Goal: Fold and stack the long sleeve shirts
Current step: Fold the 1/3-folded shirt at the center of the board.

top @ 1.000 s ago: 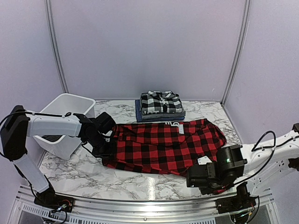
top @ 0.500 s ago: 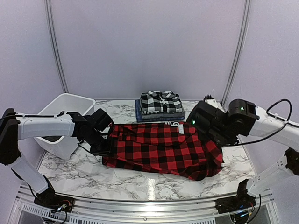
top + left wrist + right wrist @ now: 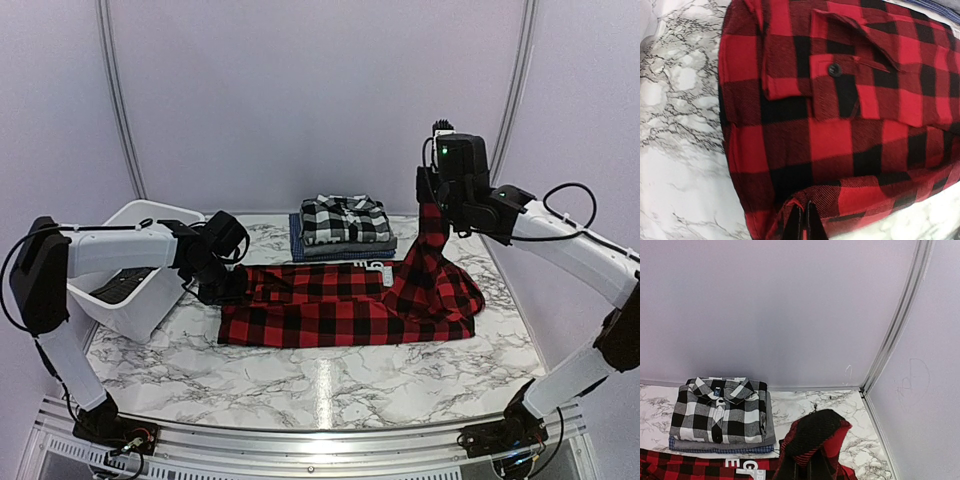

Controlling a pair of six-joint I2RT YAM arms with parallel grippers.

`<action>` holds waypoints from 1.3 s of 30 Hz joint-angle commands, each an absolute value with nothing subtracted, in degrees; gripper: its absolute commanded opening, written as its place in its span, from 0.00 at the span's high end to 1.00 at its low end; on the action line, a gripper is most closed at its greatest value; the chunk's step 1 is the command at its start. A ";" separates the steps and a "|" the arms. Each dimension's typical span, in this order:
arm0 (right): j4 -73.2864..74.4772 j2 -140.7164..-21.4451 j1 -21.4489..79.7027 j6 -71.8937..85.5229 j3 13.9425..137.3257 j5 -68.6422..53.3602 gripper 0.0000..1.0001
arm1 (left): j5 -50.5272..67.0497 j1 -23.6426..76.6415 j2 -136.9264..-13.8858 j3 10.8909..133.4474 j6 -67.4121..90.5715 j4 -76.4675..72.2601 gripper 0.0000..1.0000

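The red-and-black buffalo check shirt point(image 3: 330, 310) lies spread across the middle of the marble table. My left gripper point(image 3: 222, 288) is shut on the shirt's left edge, low at the table; its fingertips point(image 3: 805, 222) pinch a fold of the cloth point(image 3: 840, 125). My right gripper point(image 3: 432, 205) is shut on the shirt's right end and holds it lifted high, so the cloth hangs in a peak point(image 3: 815, 440). Behind, the black-and-white plaid shirt point(image 3: 344, 219) lies folded on top of a grey and a blue folded shirt point(image 3: 720, 445).
A white plastic tub point(image 3: 130, 270) stands at the table's left, under my left arm. The back wall and a corner post point(image 3: 895, 330) are close behind the stack. Bare marble point(image 3: 330, 385) runs along the front.
My right arm swung from the near right up to the back right, taking hold of the shirt's right end and lifting it. The left gripper stayed on the left edge.
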State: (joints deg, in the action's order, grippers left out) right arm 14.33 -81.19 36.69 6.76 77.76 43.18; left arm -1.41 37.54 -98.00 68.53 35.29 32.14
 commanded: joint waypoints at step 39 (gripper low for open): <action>11.12 -85.09 34.06 -1.85 83.14 4.47 1.00 | -6.28 35.28 -93.51 63.89 36.03 30.51 0.51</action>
State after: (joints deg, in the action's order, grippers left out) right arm 9.80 -84.49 34.22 -2.81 80.20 18.35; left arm -7.49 35.24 -97.27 65.14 35.44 31.62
